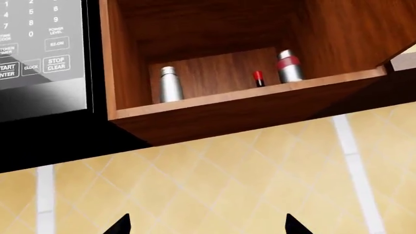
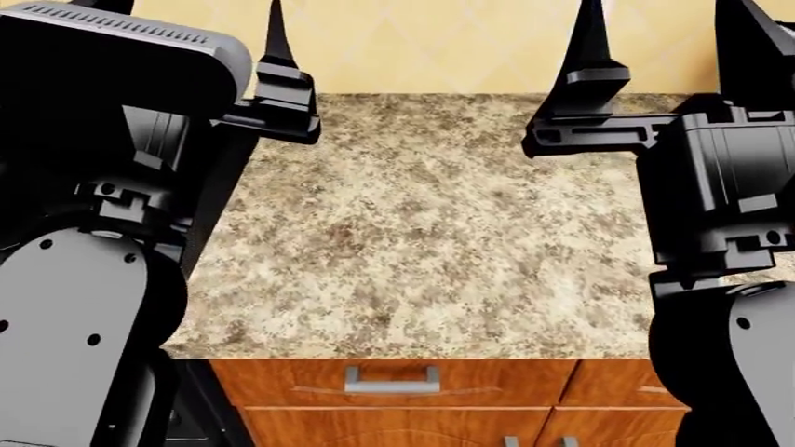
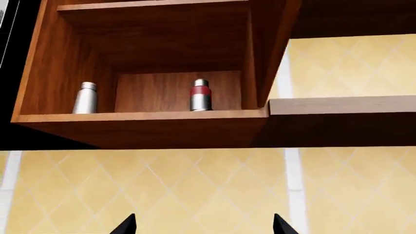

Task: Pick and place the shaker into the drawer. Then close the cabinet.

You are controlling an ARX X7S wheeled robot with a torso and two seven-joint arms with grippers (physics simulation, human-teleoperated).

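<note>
The left gripper (image 2: 276,42) is raised over the speckled countertop (image 2: 423,233), its fingertips (image 1: 120,225) spread apart with nothing between them. Ahead of and above it an open wall cabinet (image 1: 195,109) holds a plain silver bottle (image 1: 170,84), a small red item (image 1: 258,78) and a red-banded silver shaker (image 1: 289,66); a microwave panel (image 1: 39,53) sits beside that cabinet. The right gripper (image 2: 597,47) is likewise raised, fingers apart and empty. Below both grippers, the base cabinet (image 2: 410,405) shows a drawer front (image 2: 391,382), shut, with a silver bar handle (image 2: 391,378).
</note>
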